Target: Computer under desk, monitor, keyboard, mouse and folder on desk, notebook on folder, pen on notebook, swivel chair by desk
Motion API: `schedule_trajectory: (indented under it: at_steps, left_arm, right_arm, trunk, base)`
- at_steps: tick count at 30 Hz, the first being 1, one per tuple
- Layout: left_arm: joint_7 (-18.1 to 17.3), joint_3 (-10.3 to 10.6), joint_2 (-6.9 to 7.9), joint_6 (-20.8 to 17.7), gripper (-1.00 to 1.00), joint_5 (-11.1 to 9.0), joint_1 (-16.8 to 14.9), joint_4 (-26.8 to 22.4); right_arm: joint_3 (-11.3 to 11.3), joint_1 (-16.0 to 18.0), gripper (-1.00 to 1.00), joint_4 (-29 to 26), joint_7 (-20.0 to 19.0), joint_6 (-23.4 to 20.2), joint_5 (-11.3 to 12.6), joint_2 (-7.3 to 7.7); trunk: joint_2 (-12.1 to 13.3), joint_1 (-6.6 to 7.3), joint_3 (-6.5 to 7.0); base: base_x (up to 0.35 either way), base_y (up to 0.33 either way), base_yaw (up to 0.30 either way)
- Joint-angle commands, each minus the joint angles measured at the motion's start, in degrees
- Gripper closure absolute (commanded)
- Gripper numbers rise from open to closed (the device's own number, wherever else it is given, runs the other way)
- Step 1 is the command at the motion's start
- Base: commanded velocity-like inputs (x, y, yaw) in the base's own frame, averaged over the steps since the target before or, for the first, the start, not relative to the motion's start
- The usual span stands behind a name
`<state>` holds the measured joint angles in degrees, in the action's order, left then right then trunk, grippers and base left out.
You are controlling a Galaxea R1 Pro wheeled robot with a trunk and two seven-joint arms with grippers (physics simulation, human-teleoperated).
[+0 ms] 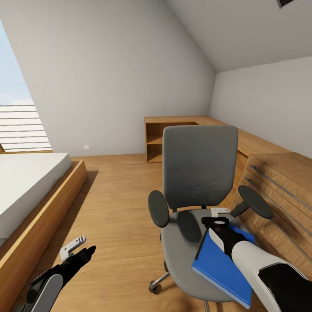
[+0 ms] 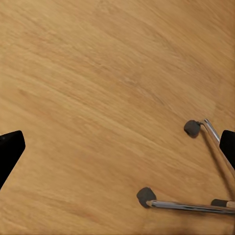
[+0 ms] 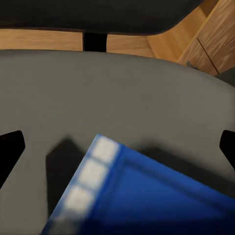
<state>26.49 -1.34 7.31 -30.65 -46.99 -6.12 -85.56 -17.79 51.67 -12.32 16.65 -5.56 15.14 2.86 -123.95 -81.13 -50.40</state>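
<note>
The swivel chair [image 1: 200, 167] stands in the middle of the room, with grey back and seat, black armrests and a chrome base. A bright blue folder [image 1: 219, 266] lies tilted across its seat and overhangs the front edge. My right gripper [image 1: 219, 216] hovers open over the folder's far corner. In the right wrist view the right gripper [image 3: 117, 147] has its fingers spread wide over the grey seat [image 3: 122, 93], and the folder [image 3: 147, 196] is close below. My left gripper [image 1: 80, 248] hangs open over the floor, left of the chair. In the left wrist view the left gripper [image 2: 117, 147] is above bare floorboards beside the chair's casters [image 2: 192, 128].
A bed [image 1: 26, 186] with a wooden frame runs along the left. A light wooden chest with bar handles [image 1: 277, 190] stands close to the chair's right. A low wooden shelf unit [image 1: 173, 134] lines the back wall. Wooden floor [image 1: 117, 208] lies between the bed and the chair.
</note>
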Motion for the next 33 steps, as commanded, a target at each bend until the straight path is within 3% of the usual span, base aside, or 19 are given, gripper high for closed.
schedule_trajectory:
  at_steps: [1,33]
  left_arm:
    - [0.49,0.01,0.01,-0.15,-1.00,-0.59,-0.03,-0.08]
    - [0.42,0.03,0.07,-0.12,-1.00,-0.47,-0.03,0.25]
  right_arm:
    - [-0.49,-0.01,-1.00,-0.16,0.32,-0.42,0.42,0.04]
    - [-0.49,0.01,-1.00,-0.20,0.32,-0.42,0.41,0.04]
  trunk:
    - [-0.02,0.01,-0.06]
    - [-0.02,0.01,-0.06]
  base:
    - [0.000,0.000,0.000]
    - [-0.032,0.000,0.000]
